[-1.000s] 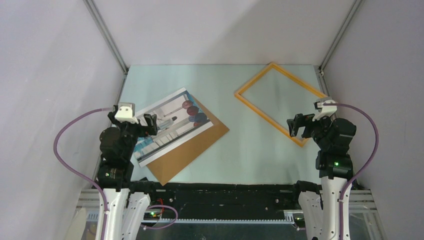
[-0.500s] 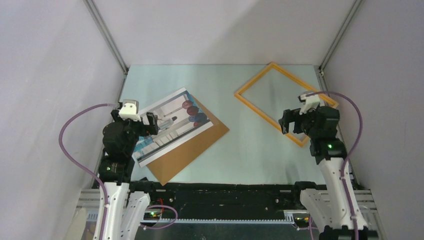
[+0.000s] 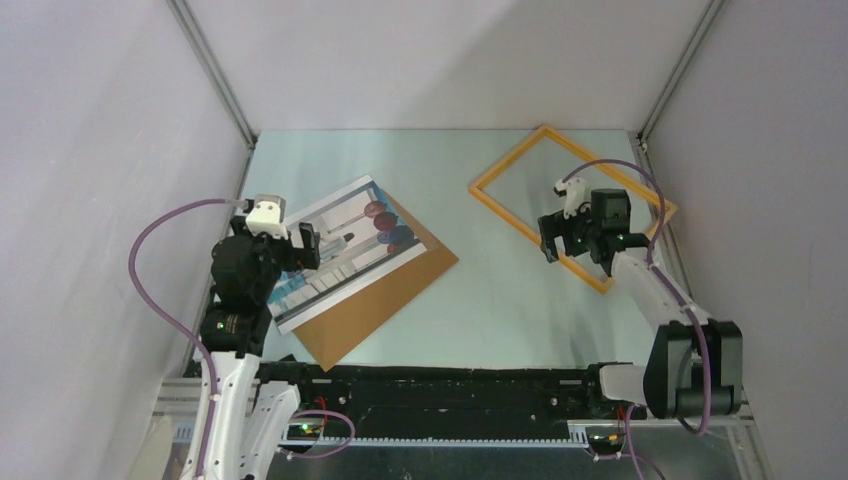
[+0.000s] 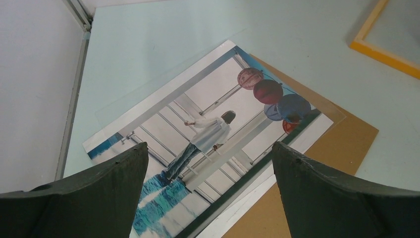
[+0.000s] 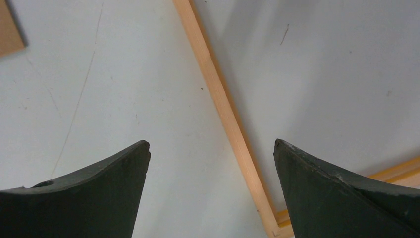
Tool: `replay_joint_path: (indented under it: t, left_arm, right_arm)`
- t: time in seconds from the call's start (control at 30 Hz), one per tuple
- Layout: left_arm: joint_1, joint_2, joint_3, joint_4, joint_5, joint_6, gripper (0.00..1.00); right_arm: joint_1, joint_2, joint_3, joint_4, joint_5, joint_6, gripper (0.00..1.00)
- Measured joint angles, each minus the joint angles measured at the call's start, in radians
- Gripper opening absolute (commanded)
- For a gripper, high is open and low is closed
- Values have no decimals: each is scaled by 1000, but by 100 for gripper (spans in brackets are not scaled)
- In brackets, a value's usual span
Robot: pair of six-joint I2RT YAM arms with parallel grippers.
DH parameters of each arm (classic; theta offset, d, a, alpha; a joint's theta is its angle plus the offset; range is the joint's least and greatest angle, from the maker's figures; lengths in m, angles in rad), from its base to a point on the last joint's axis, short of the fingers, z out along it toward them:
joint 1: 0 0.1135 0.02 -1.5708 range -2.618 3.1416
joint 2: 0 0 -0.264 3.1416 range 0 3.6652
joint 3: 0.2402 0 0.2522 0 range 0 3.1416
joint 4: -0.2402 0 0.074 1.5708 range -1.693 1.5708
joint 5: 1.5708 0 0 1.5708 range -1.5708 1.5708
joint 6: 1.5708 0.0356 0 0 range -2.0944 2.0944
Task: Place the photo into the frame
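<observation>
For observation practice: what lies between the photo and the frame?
Bare table, save the brown board jutting from under the photo; top view shows it.

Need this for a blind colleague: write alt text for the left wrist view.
A photo of a person beside red and blue balls lies face up, partly on a brown backing board. The left pincer hangs open above it; a corner of the orange frame shows top right.

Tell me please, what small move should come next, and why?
Probably lower the right claw straight down. It hangs open above the frame, and one wooden side runs under the gap between its tips, so closing there could likely grip it.
</observation>
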Motion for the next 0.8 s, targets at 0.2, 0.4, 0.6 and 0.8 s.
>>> replay_joint_path:
  t: [0.2, 0.4, 0.6, 0.8]
  left_arm:
    - [0, 45, 8, -1, 13, 3, 98]
    - [0, 116, 47, 1, 27, 10, 98]
    - [0, 169, 58, 0, 34, 10, 98]
    - [0, 189, 58, 0, 43, 10, 98]
  right_arm:
    - [11, 159, 64, 12, -14, -53, 92]
    - [17, 294, 116, 13, -18, -93, 82]
    - [23, 390, 150, 13, -16, -113, 74]
    - [42, 473, 209, -3, 10, -114, 68]
